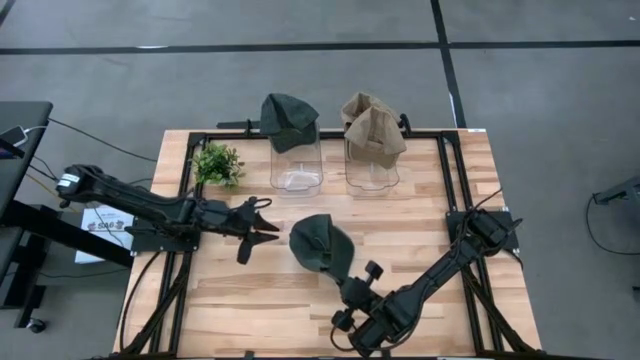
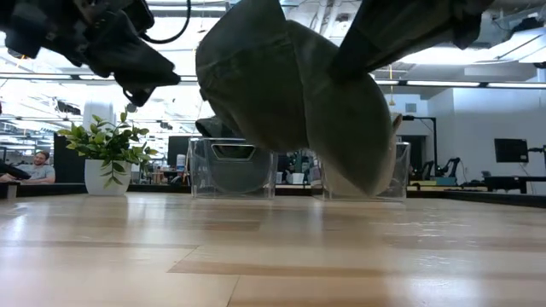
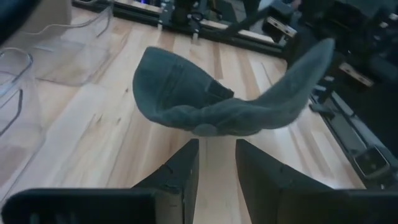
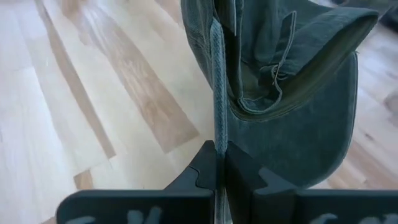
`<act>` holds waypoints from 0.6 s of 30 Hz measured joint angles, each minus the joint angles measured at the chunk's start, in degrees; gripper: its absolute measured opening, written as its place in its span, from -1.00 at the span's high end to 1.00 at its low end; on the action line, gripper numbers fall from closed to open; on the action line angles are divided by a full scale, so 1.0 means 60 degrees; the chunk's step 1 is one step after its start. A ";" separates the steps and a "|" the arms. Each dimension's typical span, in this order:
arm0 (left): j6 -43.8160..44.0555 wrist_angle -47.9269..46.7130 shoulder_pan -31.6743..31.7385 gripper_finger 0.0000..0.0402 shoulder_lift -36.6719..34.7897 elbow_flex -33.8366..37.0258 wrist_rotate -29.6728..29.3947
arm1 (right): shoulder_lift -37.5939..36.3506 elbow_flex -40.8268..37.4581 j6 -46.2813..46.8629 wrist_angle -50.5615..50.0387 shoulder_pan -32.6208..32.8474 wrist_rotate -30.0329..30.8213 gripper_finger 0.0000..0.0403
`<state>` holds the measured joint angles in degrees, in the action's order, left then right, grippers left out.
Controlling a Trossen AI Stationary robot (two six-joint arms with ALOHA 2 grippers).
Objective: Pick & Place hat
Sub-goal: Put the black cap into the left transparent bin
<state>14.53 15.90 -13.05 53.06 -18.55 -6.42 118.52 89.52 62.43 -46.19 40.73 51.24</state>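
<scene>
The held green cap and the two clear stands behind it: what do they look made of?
Green cap, pinched by the right gripper: soft woven cloth, probably cotton twill, matte, with visible stitching and folds. Clear stands: transparent glossy plastic, perhaps acrylic; the wood shows through them.

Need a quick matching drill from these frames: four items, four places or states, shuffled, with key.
Items
1. dark green hat
2. tan hat
3. potted plant
4. left gripper

Places or states
A. on the right clear container
B. open, beside the held hat
C. held off the table by the right gripper
D. on the table left of the containers

Pairs: 1-C, 2-A, 3-D, 4-B
</scene>
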 joint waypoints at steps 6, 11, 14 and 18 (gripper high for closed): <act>0.0166 0.1659 0.0178 0.49 0.1203 0.0000 -0.0002 | 0.0000 0.0000 -0.0240 -0.0342 -0.0021 0.0524 0.99; 0.0169 0.2463 0.0176 0.49 0.1649 0.0000 0.0002 | 0.0000 0.0000 0.0331 -0.1346 -0.0062 0.0866 0.99; 0.0392 0.2503 0.0172 0.49 0.1638 0.0000 0.0004 | 0.0000 0.0000 0.0776 -0.2068 -0.0066 0.1119 0.99; 0.0541 0.2539 0.0111 0.49 0.1596 0.0000 0.0076 | 0.0117 0.0000 0.0855 -0.2765 -0.0066 0.1259 0.99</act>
<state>17.78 31.13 -12.38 62.63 -18.55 -5.97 119.22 89.52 67.56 -62.79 40.34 58.80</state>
